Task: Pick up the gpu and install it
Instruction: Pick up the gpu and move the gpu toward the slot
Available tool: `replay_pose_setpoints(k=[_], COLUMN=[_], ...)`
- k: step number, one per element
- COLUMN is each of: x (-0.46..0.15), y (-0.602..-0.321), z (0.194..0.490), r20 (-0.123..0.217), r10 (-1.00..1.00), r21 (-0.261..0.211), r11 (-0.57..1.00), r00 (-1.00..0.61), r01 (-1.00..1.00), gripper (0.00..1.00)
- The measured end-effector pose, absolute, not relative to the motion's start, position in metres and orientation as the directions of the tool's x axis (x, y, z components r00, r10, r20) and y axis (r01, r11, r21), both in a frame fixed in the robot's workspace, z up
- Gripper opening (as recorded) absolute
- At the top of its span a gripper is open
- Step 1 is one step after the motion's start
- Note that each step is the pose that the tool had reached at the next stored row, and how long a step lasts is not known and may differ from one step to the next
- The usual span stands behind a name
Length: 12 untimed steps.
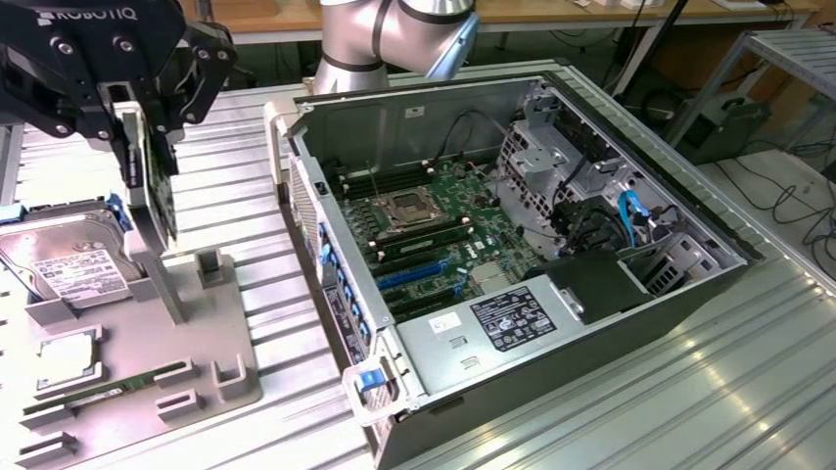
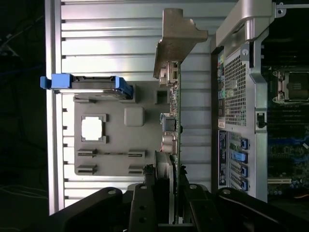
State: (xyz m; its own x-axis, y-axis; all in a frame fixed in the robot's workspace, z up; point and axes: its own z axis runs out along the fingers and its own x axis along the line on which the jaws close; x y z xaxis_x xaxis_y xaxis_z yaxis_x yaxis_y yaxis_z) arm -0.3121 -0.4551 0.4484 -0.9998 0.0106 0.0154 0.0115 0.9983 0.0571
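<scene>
The fingers (image 1: 176, 98) are drawn in to a narrow gap and clamp the gpu (image 1: 155, 196) between them. The card hangs straight down from the grip, edge-on and upright. In the wrist view the fingers (image 2: 145, 198) press on both faces of the green board (image 2: 176, 121), and its silver end bracket (image 2: 181, 34) sticks out at the end farthest from them.

Directly below the fingers a grey holder tray (image 1: 215, 333) lies on the ribbed metal tabletop (image 1: 679, 392). The card's lower end is just above one of the tray's upright slotted posts (image 1: 171, 289); I cannot tell whether they touch. The tray holds a silver hard drive (image 1: 66, 259) with a white label, propped in a blue-edged carrier beside and below the fingers. A square processor chip (image 1: 66, 357) and a long narrow memory stick (image 1: 112, 387) lie flat in their recesses farther down the tray.

Well apart from the fingers, towards the exterior view's right, an open computer case (image 1: 432, 93) lies on its side. Inside are the green motherboard (image 1: 457, 211) with its processor socket (image 1: 402, 206), blue expansion slots (image 1: 411, 272), and a silver power supply (image 1: 451, 343) bearing a black label. Cables run along the case's far side. The wrist view shows the case's perforated rear panel (image 2: 236, 72) just beside the held card.
</scene>
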Motion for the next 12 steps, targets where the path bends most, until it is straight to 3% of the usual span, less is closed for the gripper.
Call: replay_pose_setpoints(k=[12], x=[-0.3092], y=[-0.4551], z=[0.4508], r20=[0.016], r10=[0.011], r21=[0.059], r11=[0.998], r00=[-1.000], r01=[0.011], gripper=[0.27])
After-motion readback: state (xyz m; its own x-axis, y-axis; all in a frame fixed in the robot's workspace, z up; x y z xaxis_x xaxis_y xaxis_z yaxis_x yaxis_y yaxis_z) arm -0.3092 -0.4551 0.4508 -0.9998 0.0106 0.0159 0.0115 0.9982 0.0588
